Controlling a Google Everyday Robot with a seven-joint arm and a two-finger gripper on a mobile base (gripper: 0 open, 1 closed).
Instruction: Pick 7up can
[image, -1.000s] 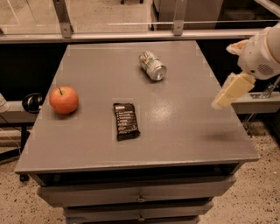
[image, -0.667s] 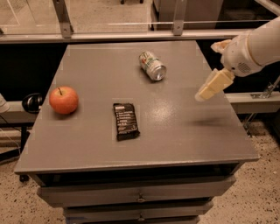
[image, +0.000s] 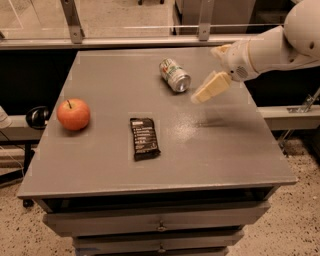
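Note:
The 7up can (image: 174, 75) lies on its side on the far middle of the grey table (image: 225, 150), its shiny silver end facing me. It is silvery-white with green and red markings. My gripper (image: 207, 89) hangs above the table just right of the can, apart from it, on a white arm that reaches in from the upper right. The cream fingers (image: 212, 85) point down and to the left and hold nothing.
A red apple (image: 73, 114) sits near the table's left edge. A black snack wrapper (image: 144, 138) lies in the middle. Drawers run below the table's front edge. A metal railing crosses behind the table.
My gripper has moved left across the table's right side, from beyond the right edge to just beside the can. The can, apple and wrapper have not moved.

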